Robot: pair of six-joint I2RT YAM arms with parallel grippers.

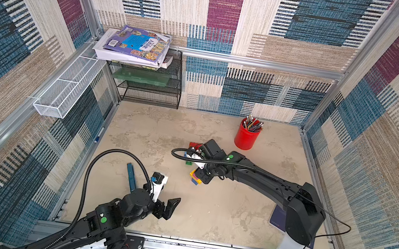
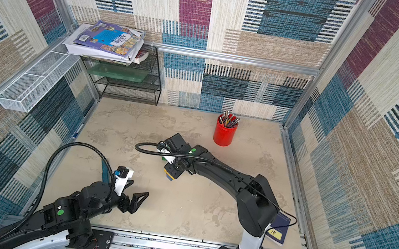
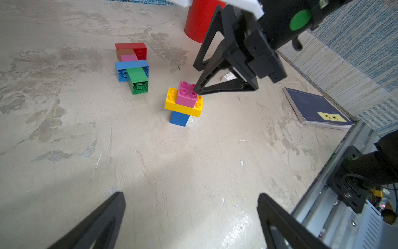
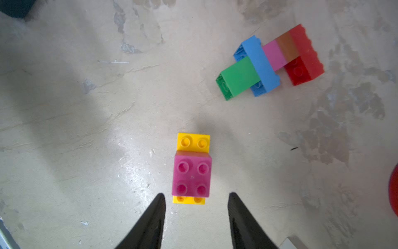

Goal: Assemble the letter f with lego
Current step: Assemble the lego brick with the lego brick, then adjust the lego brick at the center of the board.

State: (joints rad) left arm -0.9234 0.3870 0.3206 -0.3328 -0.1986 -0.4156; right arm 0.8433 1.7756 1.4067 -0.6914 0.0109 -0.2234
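Shows two part-builds apart on the surface (image 1: 204,214): upright blue-yellow-pink stack (image 1: 195,179) just below frame centre in a top view, beside parted, empty right jaws; side-lying red-pink-blue-green cluster (image 1: 193,145) just above it; left jaws spread, empty; joining into an F apparently outstanding.

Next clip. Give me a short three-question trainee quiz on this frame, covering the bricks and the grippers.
1. True or false: the left gripper is holding a brick.
2. Which colour tops the upright stack? A yellow, B pink, C blue.
3. Fill in: in the assembly lying on its side, the green brick is joined to a ___ brick.
Key: 1 false, it is open and empty. 2 B, the pink brick. 3 blue, the long blue brick.
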